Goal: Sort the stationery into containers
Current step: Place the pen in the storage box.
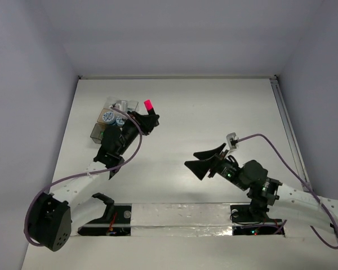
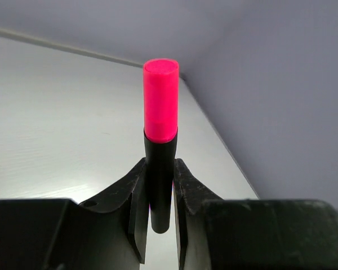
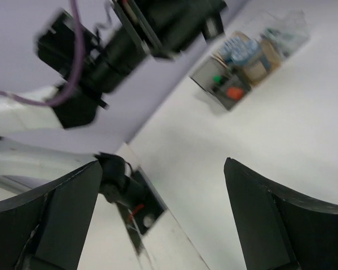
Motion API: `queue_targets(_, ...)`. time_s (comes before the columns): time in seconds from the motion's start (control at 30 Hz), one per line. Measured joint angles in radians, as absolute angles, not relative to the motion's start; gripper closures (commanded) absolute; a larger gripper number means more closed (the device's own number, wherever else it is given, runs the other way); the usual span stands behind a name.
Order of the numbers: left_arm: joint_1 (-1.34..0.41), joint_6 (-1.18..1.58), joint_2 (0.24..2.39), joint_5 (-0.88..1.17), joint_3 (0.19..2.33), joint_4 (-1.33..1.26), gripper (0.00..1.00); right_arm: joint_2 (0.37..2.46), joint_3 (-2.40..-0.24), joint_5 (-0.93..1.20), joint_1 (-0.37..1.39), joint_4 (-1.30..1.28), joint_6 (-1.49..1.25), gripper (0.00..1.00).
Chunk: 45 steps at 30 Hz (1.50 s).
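The white table (image 1: 214, 112) fills most of the top view, w/ both arm bases at its near edge. Your L arm (image 1: 79, 191) reaches fwd and right toward the far-left part of the table. Your R arm (image 1: 259, 180) is bent over the right-centre, well apart from the L.

The containers (image 1: 129, 105) sit as one cluster at the far left, directly under and beside the L wrist. They're small clear boxes with a tan one in the middle.

R gripper (image 3: 160, 219): jaws spread wide, nothing between them, with the table, L arm and containers seen through the gap. It points across the table toward the cluster.

L gripper (image 2: 159, 169): jaws closed tight on the black barrel of the pink marker (image 2: 160, 101). The marker stands up between the fingers (image 2: 136, 194), and the pink cap sticks out well past the tips. In the top view the cap shows just beside the right edge of the cluster. It's held well above the table.

Two blue-white discs (image 1: 108, 117) lie side by side in one box, mid-cluster. In the R wrist view a green end (image 3: 217, 79) and an orange end (image 3: 234, 93) show together in the end box nearest that cam. That view is blurred, so no more detail on the other boxes.
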State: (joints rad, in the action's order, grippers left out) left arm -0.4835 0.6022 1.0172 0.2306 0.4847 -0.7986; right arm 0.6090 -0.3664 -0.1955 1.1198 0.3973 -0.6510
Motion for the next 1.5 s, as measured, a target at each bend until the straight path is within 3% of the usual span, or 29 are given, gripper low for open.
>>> queue_targets(0.2,-0.323,0.741,1.032,-0.047,0.500,-0.665,1.00,0.690,-0.312,-0.240,1.120,0.268,-0.671,0.05)
queue_targets(0.47,-0.167,0.885,1.032,-0.233,0.439,-0.511,1.00,0.780,-0.314,-0.259,1.120,0.183,-0.669,0.00)
queue_targets(1.13,-0.076,1.047,1.156,-0.290,0.436,-0.290,1.00,0.817,-0.332,-0.254,1.120,0.156,-0.655,0.00)
queue_targets(1.17,-0.076,1.055,1.155,-0.290,0.436,-0.286,0.98,0.817,-0.332,-0.254,1.120,0.156,-0.655,0.00)
queue_targets(1.2,-0.076,1.063,1.152,-0.290,0.436,-0.281,0.88,0.817,-0.332,-0.253,1.120,0.156,-0.655,0.00)
queue_targets(1.3,-0.076,1.079,1.132,-0.292,0.430,-0.272,0.72,0.817,-0.332,-0.247,1.120,0.157,-0.655,0.00)
queue_targets(1.5,-0.076,1.098,1.099,-0.299,0.415,-0.265,0.61,0.799,-0.332,-0.236,1.120,0.156,-0.655,0.00)
